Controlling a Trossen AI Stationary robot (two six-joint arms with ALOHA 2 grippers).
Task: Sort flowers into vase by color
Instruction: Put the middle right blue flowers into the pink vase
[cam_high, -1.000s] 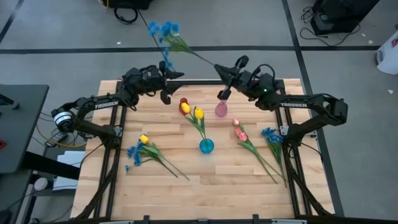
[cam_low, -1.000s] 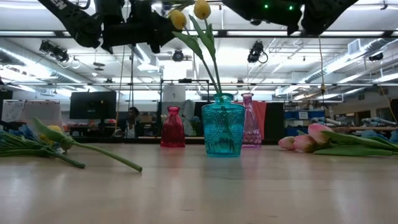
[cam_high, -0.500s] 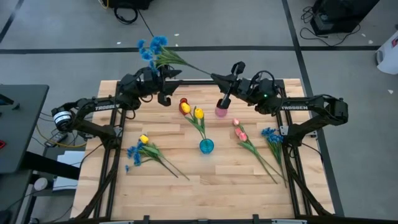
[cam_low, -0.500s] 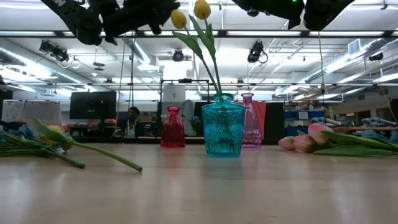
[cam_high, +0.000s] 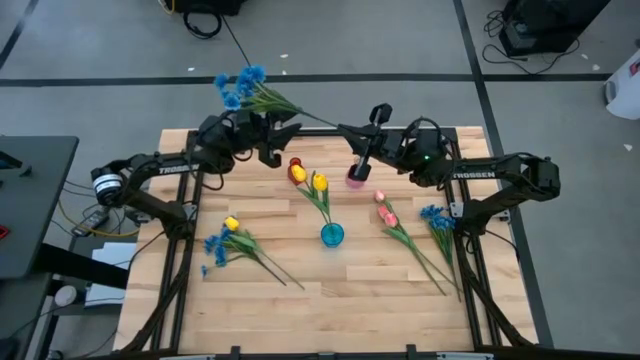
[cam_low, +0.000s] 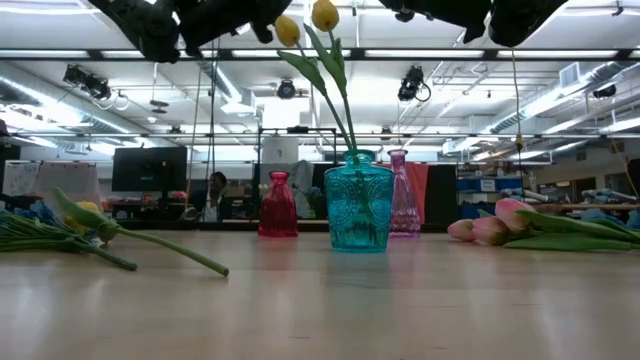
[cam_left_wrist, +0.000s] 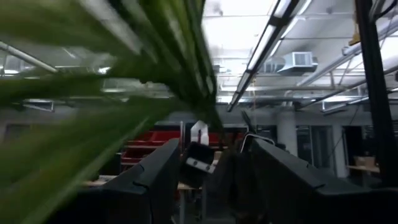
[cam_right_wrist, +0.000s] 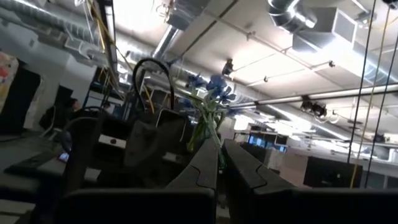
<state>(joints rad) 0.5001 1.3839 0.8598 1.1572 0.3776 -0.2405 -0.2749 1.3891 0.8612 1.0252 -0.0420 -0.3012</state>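
My right gripper (cam_high: 343, 128) is shut on a blue sprig (cam_high: 262, 93), held high over the table's far edge; it also shows in the right wrist view (cam_right_wrist: 211, 99). My left gripper (cam_high: 287, 130) is open beside the sprig's stem, and blurred green leaves (cam_left_wrist: 124, 81) cross in front of its fingers. Two yellow tulips (cam_high: 310, 179) stand with their stems in the teal vase (cam_low: 358, 200). The red vase (cam_low: 278, 205) and the pink vase (cam_low: 404, 195) stand behind it. A yellow tulip (cam_high: 231, 224) with blue sprigs (cam_high: 213, 245) lies at the left, and pink tulips (cam_high: 384, 210) with a blue sprig (cam_high: 435, 215) lie at the right. My right gripper pinches the blue sprig's stem near its lower end (cam_right_wrist: 217, 157) between its two fingers. The stem runs on out past the fingertips, roughly in line with the fingers. The sprig is lifted clear, with its blossoms toward the table's far left. Whether my left gripper touches the stem or the leaves, I cannot tell.
The three vases stand close together at the table's middle and far middle. The loose flowers lie on both sides of them. Bare wood (cam_high: 330, 290) lies toward the near edge. A person (cam_low: 213, 190) sits in the room beyond the table.
My right gripper has gone a little toward the table's near edge and has swung the sprig, so its blossoms have moved left and nearer to my left gripper. My left gripper has risen, gone toward the far edge and turned toward the stem, staying open.
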